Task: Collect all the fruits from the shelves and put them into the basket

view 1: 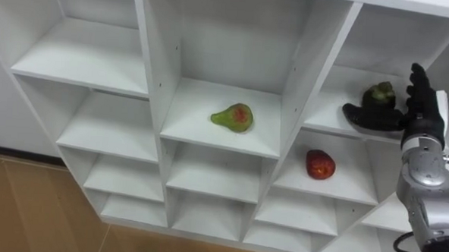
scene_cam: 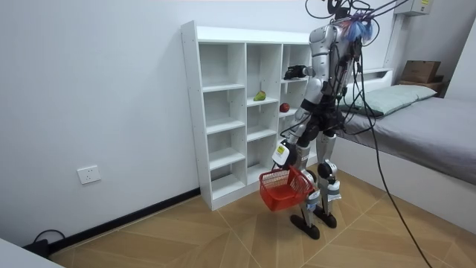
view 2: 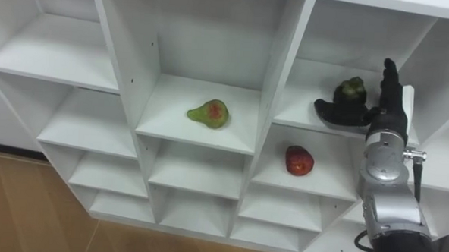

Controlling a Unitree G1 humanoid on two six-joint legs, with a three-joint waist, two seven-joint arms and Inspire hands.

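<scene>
While the fingers of our right hand are spread, the dark green fruit sits beside them on the shelf.
We should curl them softly round it, then lower it into our left hand's red basket.

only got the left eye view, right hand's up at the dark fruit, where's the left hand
Observer: Down by the robot's thigh. The left hand holds a red basket by its handle.
Operator: how high is the basket
Observer: It hangs by the robot's knees, about level with the lowest compartments of the shelf and well below the right hand.
Operator: anything behind the robot
Observer: A bed, at the room view's right.
</scene>
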